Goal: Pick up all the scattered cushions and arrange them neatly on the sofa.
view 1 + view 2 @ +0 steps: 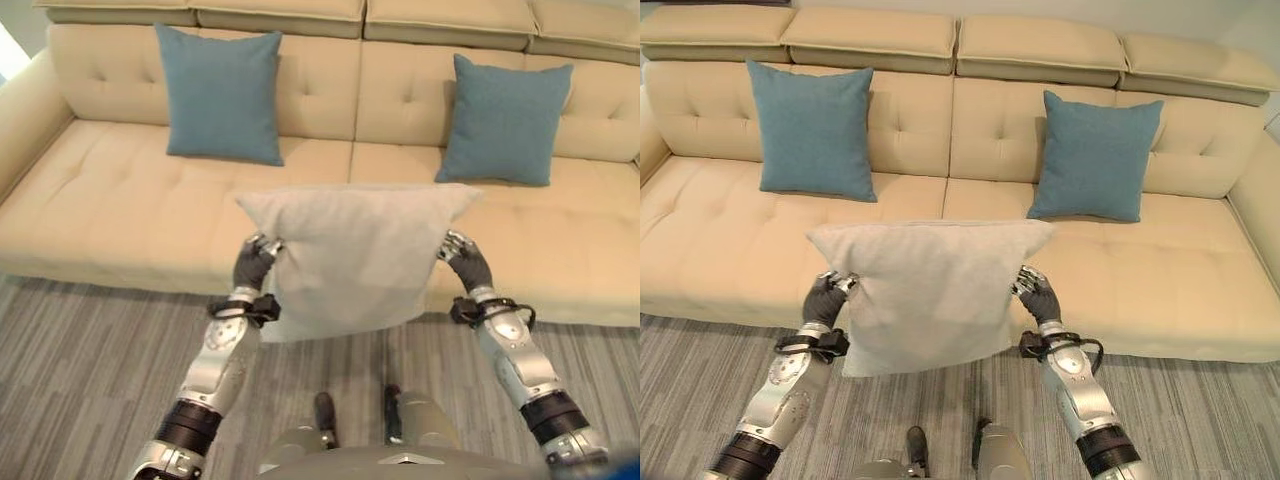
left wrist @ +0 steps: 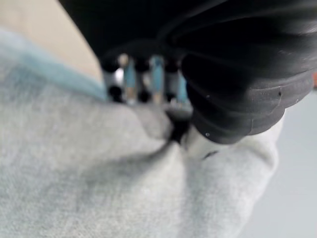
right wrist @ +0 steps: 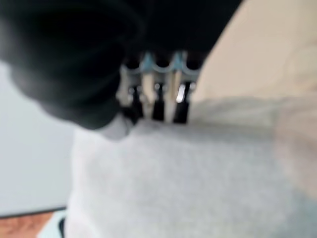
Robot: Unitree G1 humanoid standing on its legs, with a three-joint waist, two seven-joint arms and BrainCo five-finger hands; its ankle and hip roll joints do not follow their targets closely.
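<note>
Grey cushion: held up in the air in front of the sofa, upright and facing the robot, its top edge level with the seat, its lower edge hanging over the floor.
Left hand: pinches the cushion's left edge about a third of the way down; in the left wrist view the fingers curl over the fabric, which bunches into a fold under them.
Right hand: clamps the cushion's right edge at about the same height; in the right wrist view the fingers are bent down onto the cloth.
Sofa: cream, tufted, wide, with padded headrests along the top; it runs across the whole view behind the held cushion.
Left blue cushion: stands upright on the seat, leaning on the backrest, on the left half of the sofa.
Right blue cushion: also upright against the backrest, on the right half, tilted a little to the side, well apart from the other blue one.
Seat between the blue cushions: bare cream upholstery, directly behind the grey cushion's top edge.
Floor: grey striped carpet in front of the sofa, under the arms.
</note>
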